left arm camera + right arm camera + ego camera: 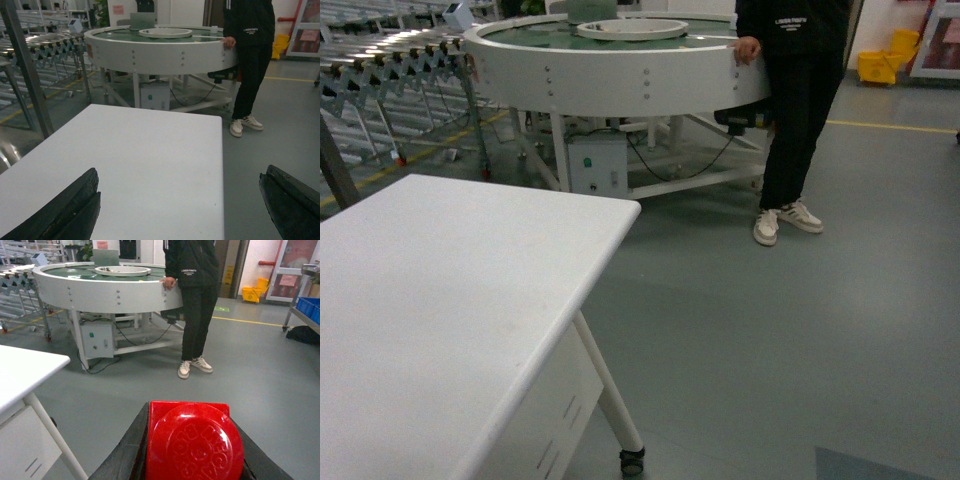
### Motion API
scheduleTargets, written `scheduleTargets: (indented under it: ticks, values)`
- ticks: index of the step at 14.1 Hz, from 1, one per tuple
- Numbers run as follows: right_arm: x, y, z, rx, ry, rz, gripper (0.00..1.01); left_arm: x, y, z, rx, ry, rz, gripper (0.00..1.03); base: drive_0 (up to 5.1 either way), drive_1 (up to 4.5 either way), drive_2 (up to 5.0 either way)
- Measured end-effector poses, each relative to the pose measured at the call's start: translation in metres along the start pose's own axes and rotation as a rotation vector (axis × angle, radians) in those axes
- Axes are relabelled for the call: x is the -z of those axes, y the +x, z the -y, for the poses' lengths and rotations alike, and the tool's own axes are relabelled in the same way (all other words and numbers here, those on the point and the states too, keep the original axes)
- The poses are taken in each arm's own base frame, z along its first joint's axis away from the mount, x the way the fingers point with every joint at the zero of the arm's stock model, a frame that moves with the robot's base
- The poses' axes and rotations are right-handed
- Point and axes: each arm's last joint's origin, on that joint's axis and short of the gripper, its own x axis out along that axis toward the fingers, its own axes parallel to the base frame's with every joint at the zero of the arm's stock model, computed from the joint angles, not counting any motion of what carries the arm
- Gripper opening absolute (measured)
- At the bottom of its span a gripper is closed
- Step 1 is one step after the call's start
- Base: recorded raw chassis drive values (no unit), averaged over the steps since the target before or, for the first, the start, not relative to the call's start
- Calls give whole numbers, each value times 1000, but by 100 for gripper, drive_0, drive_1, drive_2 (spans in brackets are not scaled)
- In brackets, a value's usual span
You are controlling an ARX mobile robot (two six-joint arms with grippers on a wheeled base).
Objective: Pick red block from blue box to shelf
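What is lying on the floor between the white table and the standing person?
Nothing: in the head view the grey floor between the white table and the person is bare. The right wrist view shows the same.

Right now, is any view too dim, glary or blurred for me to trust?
Head view: dim, evenly lit, white table without glare. Left wrist view: left gripper jaws dark and soft at the bottom edge; background sharp. Right wrist view: red block fills the foreground, glossy, its embossed stud lettering slightly soft.
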Motion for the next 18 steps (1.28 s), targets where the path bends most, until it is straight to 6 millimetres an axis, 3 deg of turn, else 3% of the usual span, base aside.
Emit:
scheduleTargets:
  ticks: [12,18]
  values:
    - [0,0,0,0,0,0,27,0,0,0,0,0,0,98,-154,-146,-163]
    - [0,0,0,0,0,-3,27,0,0,0,2,0,2,98,6,439,-427]
